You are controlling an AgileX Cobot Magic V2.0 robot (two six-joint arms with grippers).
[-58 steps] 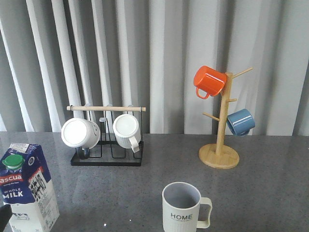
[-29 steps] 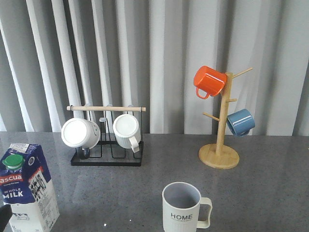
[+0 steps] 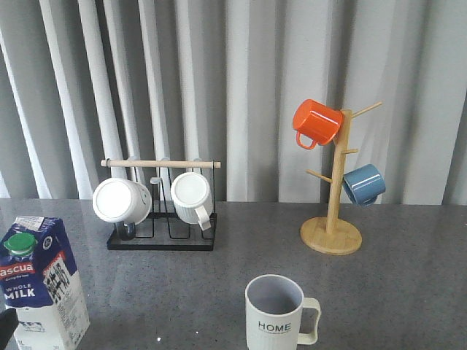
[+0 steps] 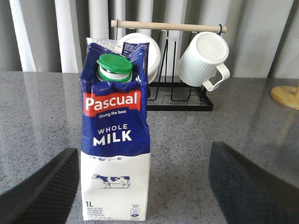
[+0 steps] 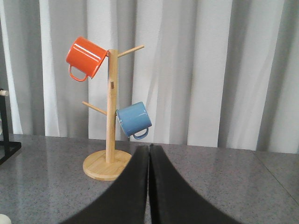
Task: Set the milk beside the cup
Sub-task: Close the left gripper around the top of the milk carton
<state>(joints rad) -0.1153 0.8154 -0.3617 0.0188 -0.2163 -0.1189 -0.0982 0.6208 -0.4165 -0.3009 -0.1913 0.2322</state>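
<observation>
The milk (image 3: 40, 284), a dark-blue and white carton with a green cap, stands upright on the grey table at the front left. In the left wrist view the milk (image 4: 116, 135) stands between the open jaws of my left gripper (image 4: 143, 151), nearer one finger (image 4: 44, 182), and neither finger touches it. The cup (image 3: 276, 315), a pale smooth mug lettered "HOME", stands at the front centre, well to the right of the milk. Only a dark corner of the left gripper (image 3: 6, 327) shows in the front view. My right gripper (image 5: 149, 150) is shut and empty; it does not show in the front view.
A black rack (image 3: 162, 240) with a wooden bar holds white mugs (image 3: 120, 200) behind the milk. A wooden mug tree (image 3: 332, 237) with an orange mug (image 3: 316, 122) and a blue mug (image 3: 363, 184) stands at the back right. Grey curtains hang behind the table.
</observation>
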